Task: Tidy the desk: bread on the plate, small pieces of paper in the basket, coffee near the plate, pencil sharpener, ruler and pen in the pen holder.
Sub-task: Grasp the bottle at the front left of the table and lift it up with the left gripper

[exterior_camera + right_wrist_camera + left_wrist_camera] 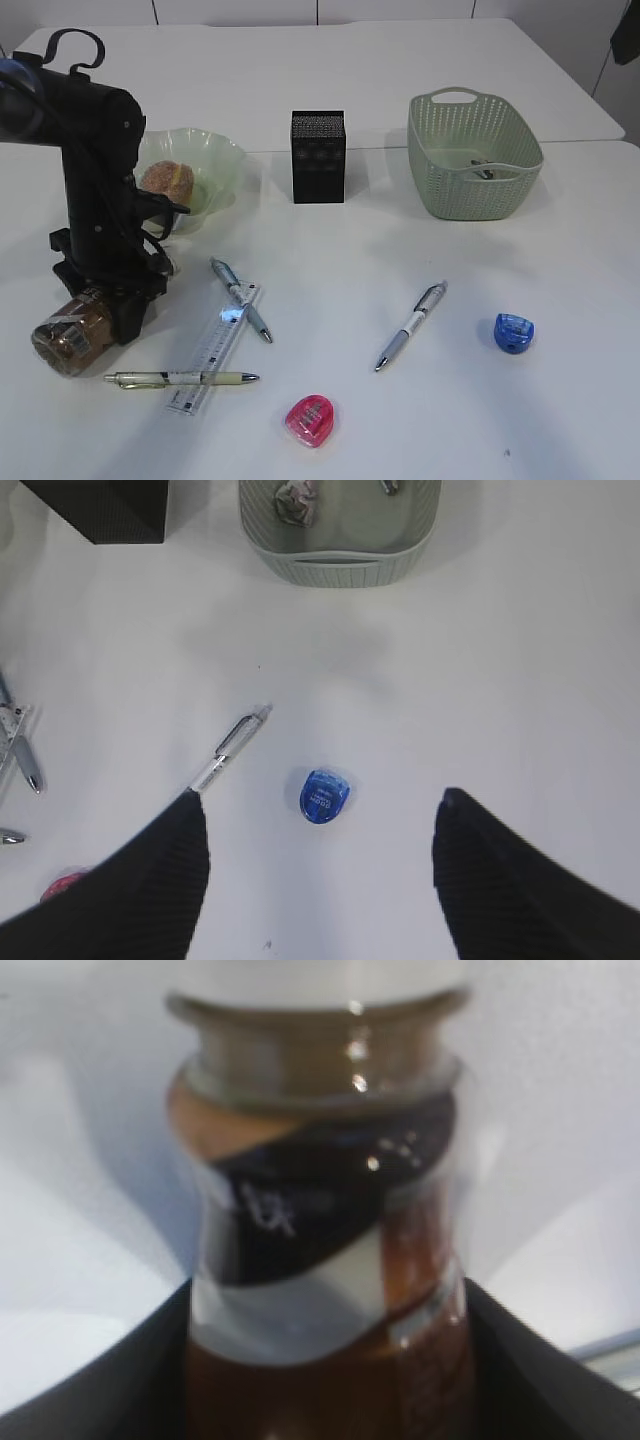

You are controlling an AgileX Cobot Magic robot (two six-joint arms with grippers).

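- Closing on the coffee point(72, 333) appears to be the step in hand; it lies on its side at the near left of the desk point(420, 420).
- Left gripper point(118, 312): the bottle is bracketed by its jaws; whether it is actually pinched cannot be told.
- Right gripper point(320, 880): its fingers are spread and empty above the blue sharpener point(324, 796).
- Next, a firm squeeze, a lift, and setting upright beside the plate point(225, 160) are judged necessary; the bread point(168, 180) is already held there.

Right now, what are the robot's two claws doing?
Left gripper: around the lying clear brown coffee bottle; grip cannot be told.
Right gripper: open, empty.
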